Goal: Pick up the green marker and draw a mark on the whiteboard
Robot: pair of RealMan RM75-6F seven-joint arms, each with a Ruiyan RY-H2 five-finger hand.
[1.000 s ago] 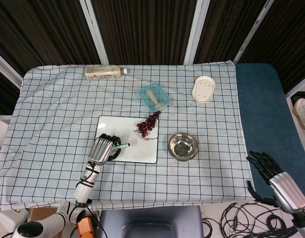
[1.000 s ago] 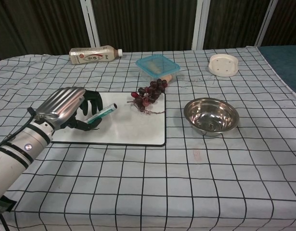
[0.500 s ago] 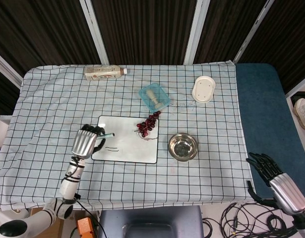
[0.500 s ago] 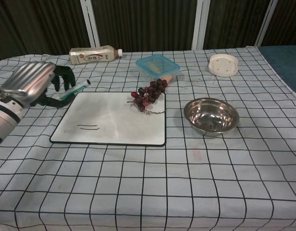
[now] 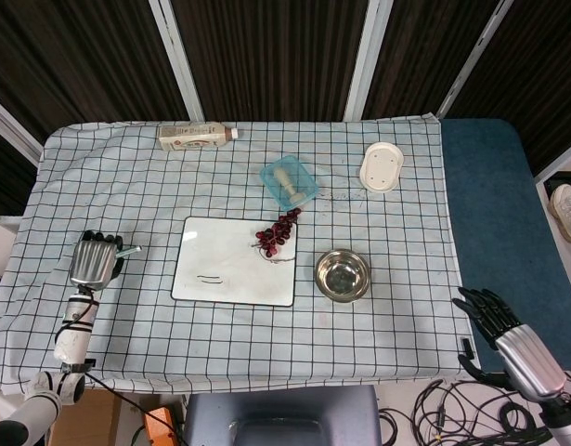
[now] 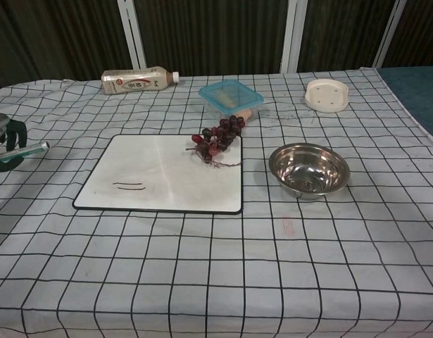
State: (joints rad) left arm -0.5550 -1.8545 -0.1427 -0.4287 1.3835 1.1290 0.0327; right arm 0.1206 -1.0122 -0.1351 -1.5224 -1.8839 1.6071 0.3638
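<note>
The whiteboard lies flat mid-table, with two short dark strokes near its front left corner. My left hand is well to the left of the board, over the checked cloth, and grips the green marker, whose back end points right. In the chest view only the fingers show at the left edge. My right hand hangs off the table's front right corner with its fingers spread and nothing in it.
A bunch of dark grapes overlaps the board's far right corner. Right of the board sits a steel bowl. Behind are a blue lidded box, a white dish and a lying bottle.
My left hand has carried the marker off the board to the left, by about a board's width. The two strokes it covered a second ago now show. The right hand barely shifted.
</note>
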